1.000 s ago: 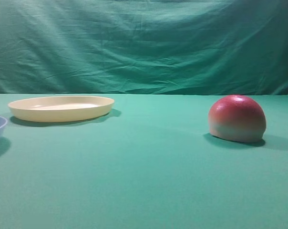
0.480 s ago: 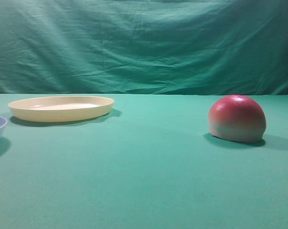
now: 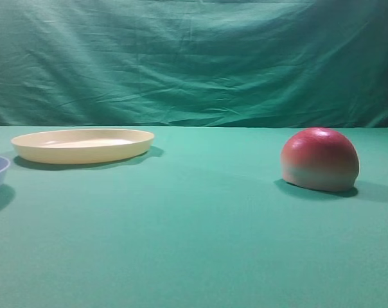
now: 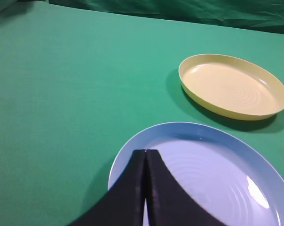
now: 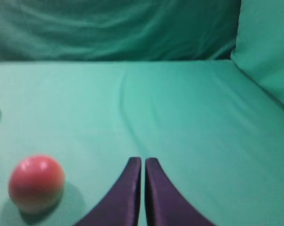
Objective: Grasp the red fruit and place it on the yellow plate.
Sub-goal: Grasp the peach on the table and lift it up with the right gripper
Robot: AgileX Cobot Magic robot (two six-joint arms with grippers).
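Under left pincer (image 4: 145, 153), blue dish (image 4: 217, 179), elsewhere cropped

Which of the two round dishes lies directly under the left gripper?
The light blue dish; the left gripper hangs over its rim, while the yellow plate lies beyond.

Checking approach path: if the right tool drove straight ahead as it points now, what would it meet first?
Likely only bare green tablecloth, then the backdrop. The shut right tool points past the glossy red half fruit, which sits left of its line; depth is uncertain.
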